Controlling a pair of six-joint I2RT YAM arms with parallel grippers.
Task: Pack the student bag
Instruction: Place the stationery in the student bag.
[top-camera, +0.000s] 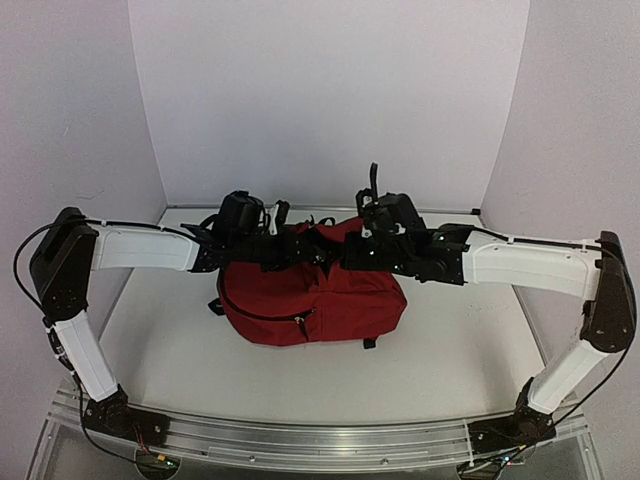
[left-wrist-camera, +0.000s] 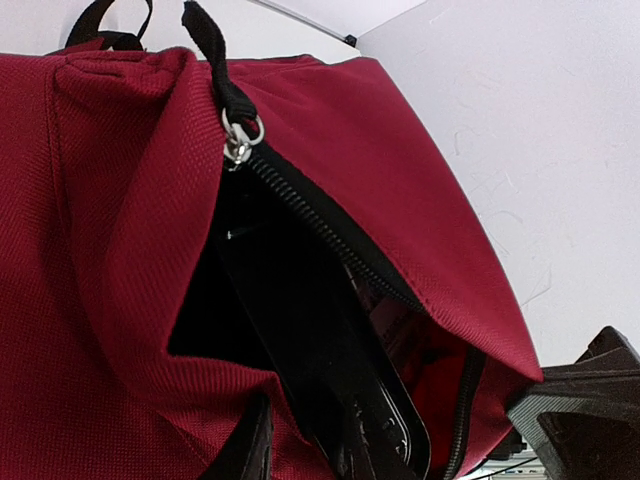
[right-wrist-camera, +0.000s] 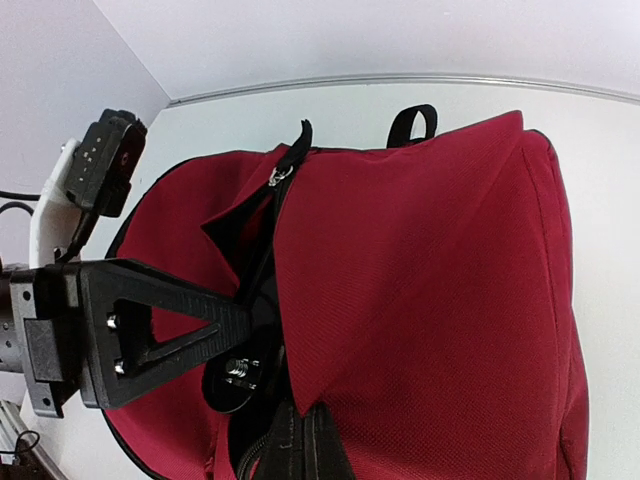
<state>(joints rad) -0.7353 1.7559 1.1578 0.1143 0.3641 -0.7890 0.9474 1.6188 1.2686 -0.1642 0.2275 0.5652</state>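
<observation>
Well, the student bag (top-camera: 300, 295) lies in the middle of the counter (top-camera: 180, 350). Both arms reach over it to its 12 o'clock edge, the left from about 10 o'clock and the right from about 2 o'clock. The right pincer (right-wrist-camera: 300, 432) is clenched on the rim of the bag's open mouth, with the red cloth drawn to a point at its tips. The left pincer (left-wrist-camera: 312, 442) sits at the same mouth, one finger (right-wrist-camera: 232, 318) poking into the dark gap beside the zip; whether it nips the cloth or is loose, I cannot tell. Seen from the left wrist, the zip pull (left-wrist-camera: 238, 140) hangs at the 12 o'clock end of the opening. A tiny pale mark (left-wrist-camera: 236, 233) on the black inside is too small to read.
</observation>
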